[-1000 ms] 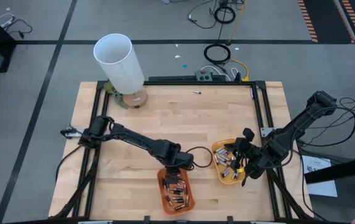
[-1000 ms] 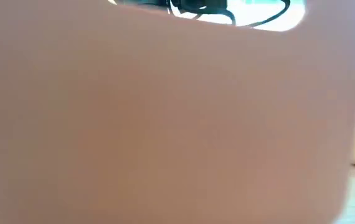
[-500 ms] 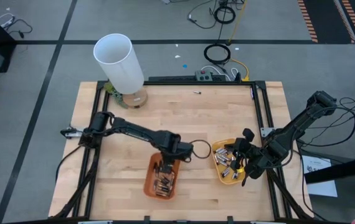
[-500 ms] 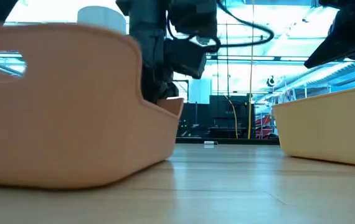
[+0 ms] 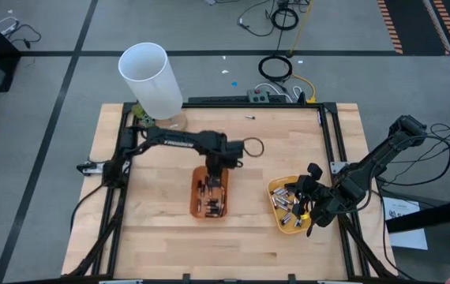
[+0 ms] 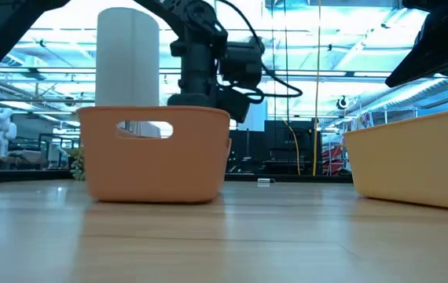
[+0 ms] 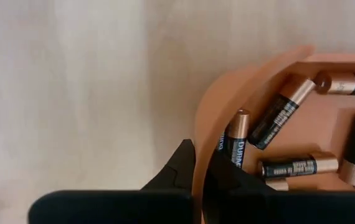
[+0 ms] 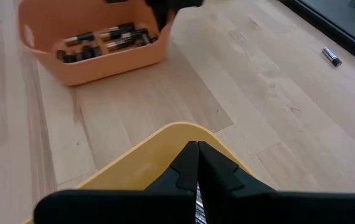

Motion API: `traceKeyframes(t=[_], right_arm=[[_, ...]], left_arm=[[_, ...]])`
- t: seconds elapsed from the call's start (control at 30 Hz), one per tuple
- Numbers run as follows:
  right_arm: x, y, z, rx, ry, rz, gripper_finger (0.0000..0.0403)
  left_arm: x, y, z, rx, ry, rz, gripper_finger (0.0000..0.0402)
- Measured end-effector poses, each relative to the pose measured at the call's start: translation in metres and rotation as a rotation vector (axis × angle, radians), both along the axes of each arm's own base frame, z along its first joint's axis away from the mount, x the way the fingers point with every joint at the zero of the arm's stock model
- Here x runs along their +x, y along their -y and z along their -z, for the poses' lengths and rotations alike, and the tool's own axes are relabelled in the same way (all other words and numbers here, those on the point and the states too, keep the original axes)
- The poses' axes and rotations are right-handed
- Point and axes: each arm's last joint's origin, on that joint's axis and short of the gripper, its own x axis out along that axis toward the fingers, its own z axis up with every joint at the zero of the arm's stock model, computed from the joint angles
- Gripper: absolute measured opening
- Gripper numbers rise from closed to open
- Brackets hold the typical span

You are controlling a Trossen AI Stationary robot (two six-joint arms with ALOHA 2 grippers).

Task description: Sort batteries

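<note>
Gripping the far rim of the small orange plastic tray [image 5: 210,193], the left gripper [image 7: 201,171] has its fingers pinched tight on the wall, one finger outside & one inside. Half a sec ago this tray sat nearer the near edge, tilted; now it is farther in, around the middle of the light wooden table [image 5: 280,134], and sits flat in the low view. A sec ago it was lower still, near the near edge. The dark batteries with coppery ends [image 7: 280,111] lie loose inside the orange tray.

The right gripper [image 8: 196,171] has not moved: fingers closed together, hovering above the yellow plastic tray [image 5: 275,192] on the right, w/ silvery batteries [image 5: 288,207] in it. That tray stayed put too.

Room: the 2 trays are well apart now, bare wood between them. Lots of bare wood on the near side & left of the orange tray. The tall white tube [image 5: 152,79] stands at the far left corner, near the left arm. One small dark battery [image 5: 250,117] lies alone by the far edge, close to the black frame rail [image 5: 331,138].
</note>
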Motion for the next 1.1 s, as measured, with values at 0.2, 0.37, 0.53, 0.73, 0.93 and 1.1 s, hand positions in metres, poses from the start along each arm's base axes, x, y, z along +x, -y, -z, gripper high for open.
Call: traceKeyframes(t=[0.2, 0.37, 0.53, 0.73, 0.93, 1.1], right_arm=[[0.0, 0.0, 0.0, -0.003, -0.001, -0.002, 0.0], [0.0, 0.0, 0.0, -0.004, -0.003, -0.002, 0.0], [0.0, 0.0, 0.0, -0.004, -0.003, -0.002, 0.0], [0.0, 0.0, 0.0, -0.001, -0.001, 0.0, 0.0], [0.0, 0.0, 0.0, -0.001, 0.0, 0.0, 0.0], [0.0, 0.0, 0.0, -0.012, -0.006, -0.009, 0.0]], left_arm=[[-0.003, -0.023, 0.001, -0.044, 0.01, -0.035, 0.0006], [-0.004, -0.025, 0.002, -0.046, 0.003, -0.093, 0.0034], [-0.003, -0.022, 0.004, -0.043, -0.005, -0.083, 0.009], [-0.003, -0.021, -0.005, -0.048, -0.017, -0.036, 0.0129], [-0.001, -0.021, -0.028, -0.042, -0.047, -0.027, 0.0133], [-0.007, -0.022, -0.046, -0.038, -0.095, 0.011, 0.0134]])
